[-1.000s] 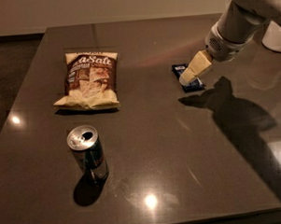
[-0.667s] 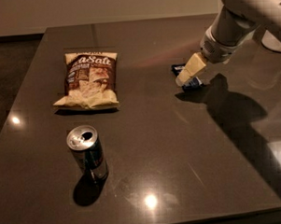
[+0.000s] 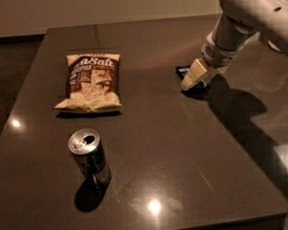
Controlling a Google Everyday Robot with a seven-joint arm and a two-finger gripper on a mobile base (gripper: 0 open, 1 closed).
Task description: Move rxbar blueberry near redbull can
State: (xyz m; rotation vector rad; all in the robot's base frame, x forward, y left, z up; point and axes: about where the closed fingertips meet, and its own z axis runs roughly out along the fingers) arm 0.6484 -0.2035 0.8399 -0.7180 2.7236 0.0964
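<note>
The gripper (image 3: 194,78) is down low on the table (image 3: 184,148), right at the blue bar (image 3: 182,69). The bar lies flat on the table. Dark parts of it poke out on both sides of the gripper; the rest is hidden. I cannot tell if the gripper has hold of the bar or is only touching it.

The bar looks small, thin and light. Its wrapper is probably smooth and a bit slippery, and the bar inside is likely a little bendy. I think the best place to take it is across its short sides, near the middle, so it does not tip or slide out. A gentle squeeze should be enough.

The can (image 3: 90,157) stands upright, well apart from the gripper, across the table toward the near edge. It has a hole in its shiny top, but I cannot see if any drink is inside. It is tall and thin, so a bump could knock it over.

The chip bag (image 3: 91,81) lies flat, off to the side of the gripper and beyond the can. It looks closed, so what is in it does not show.
</note>
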